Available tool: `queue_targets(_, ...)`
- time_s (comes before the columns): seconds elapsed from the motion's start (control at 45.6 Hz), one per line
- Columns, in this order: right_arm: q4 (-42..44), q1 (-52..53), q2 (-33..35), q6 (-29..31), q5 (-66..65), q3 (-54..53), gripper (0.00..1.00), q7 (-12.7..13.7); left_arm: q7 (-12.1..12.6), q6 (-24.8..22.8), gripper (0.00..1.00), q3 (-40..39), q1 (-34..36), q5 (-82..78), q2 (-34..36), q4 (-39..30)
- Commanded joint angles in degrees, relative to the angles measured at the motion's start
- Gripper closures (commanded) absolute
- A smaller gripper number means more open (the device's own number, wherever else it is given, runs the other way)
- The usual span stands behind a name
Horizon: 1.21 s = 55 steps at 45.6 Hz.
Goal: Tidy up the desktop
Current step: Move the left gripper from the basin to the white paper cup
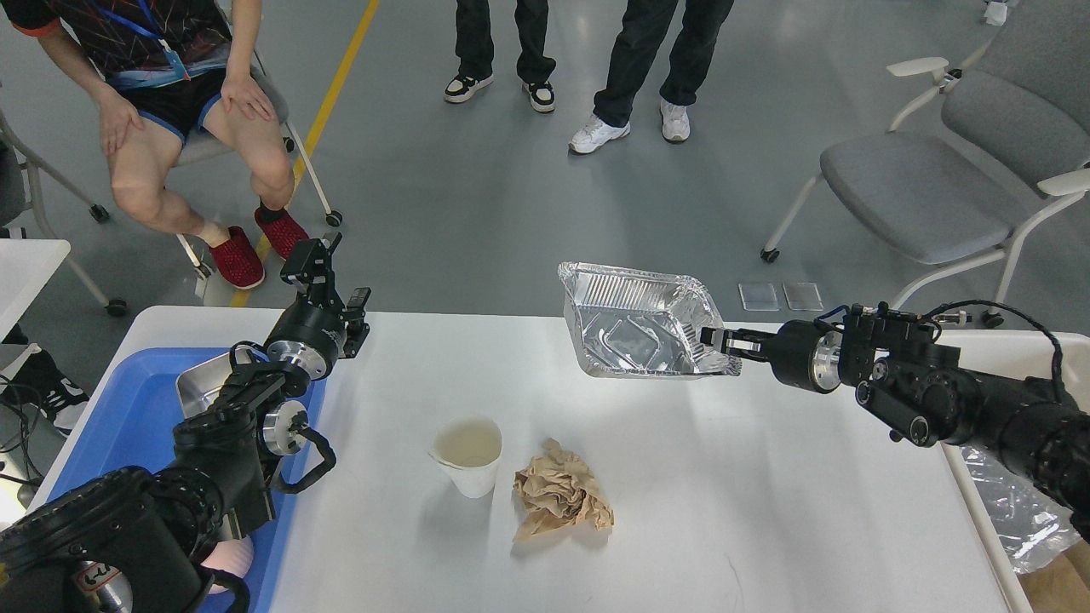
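So my right pincer [719, 340] is pinching the rim of a foil tray [634, 319] at about 1 o'clock, held tipped and off the desktop [766, 477], probably so I can carry it away. My left pincer [313, 255] is up at 10 o'clock over the blue tray [111, 426]; can't tell if it's spread. That leaves 2 things near center: a paper cup [467, 454] and a crumpled brown paper [558, 500] just beside it.

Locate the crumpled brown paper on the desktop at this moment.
In the head view, the crumpled brown paper lies on the desktop near its middle, just right of the white paper cup and nearer the robot than the raised foil tray.
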<state>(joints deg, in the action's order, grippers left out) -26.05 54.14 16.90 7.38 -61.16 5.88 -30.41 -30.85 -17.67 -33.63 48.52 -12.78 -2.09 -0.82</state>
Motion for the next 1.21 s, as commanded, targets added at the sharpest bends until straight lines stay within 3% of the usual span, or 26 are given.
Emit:
queue_targets(0.0, 0.04, -0.18, -0.02, 0.00, -0.01, 0.00, 1.00, 0.00, 0.00, -0.53, 0.03, 2.85, 0.26, -0.14, -0.02, -0.15)
queue_targets(0.197, 0.30, -0.18, -0.81, 0.00, -0.01, 0.00, 1.00, 0.00, -0.88, -1.93, 0.03, 20.51, 2.54, -0.05, 0.33, -0.15)
queue_targets(0.373, 2.67, -0.18, -2.39, 0.00, -0.01, 0.09, 1.00, -0.08, -0.88, -9.31, 0.03, 29.58, 5.88, -0.31, 2.08, 0.46)
queue_targets(0.57, 3.64, 0.00, -3.54, 0.09, -0.01, 0.09, 1.00, -0.09, -1.14, -13.44, 0.04, 48.73, 6.24, -1.28, 7.79, 0.47)
queue_targets(0.658, 4.69, 0.00, -4.33, 0.18, -0.09, 0.18, 1.00, -0.09, -3.07, -16.17, 0.04, 54.53, 6.15, -1.98, 12.80, 0.47)
queue_targets(0.746, 5.13, 0.17, -5.03, 0.26, -0.10, 0.18, 1.00, -0.09, -5.09, -17.93, 0.04, 57.70, 6.59, -4.00, 17.63, 0.47)
queue_targets(0.943, 6.28, 0.53, -5.73, 0.35, -0.10, 0.27, 1.00, -0.09, -6.15, -25.13, 0.04, 58.33, 11.86, -11.81, 26.33, -0.06)
queue_targets(1.031, 6.45, 0.53, -6.35, 0.44, -0.10, 0.27, 1.00, -0.09, -9.22, -28.12, 0.04, 58.41, 13.71, -16.73, 30.73, -1.11)
queue_targets(1.119, 6.63, 0.61, -6.96, 0.44, -0.10, 0.18, 1.00, 0.00, -11.86, -30.23, 0.05, 58.77, 17.65, -22.62, 34.68, -5.06)
queue_targets(1.185, 7.59, 0.79, -7.49, 0.53, -0.01, 0.18, 1.00, 0.00, -11.95, -31.11, 0.05, 58.68, 21.26, -25.97, 39.25, -12.42)
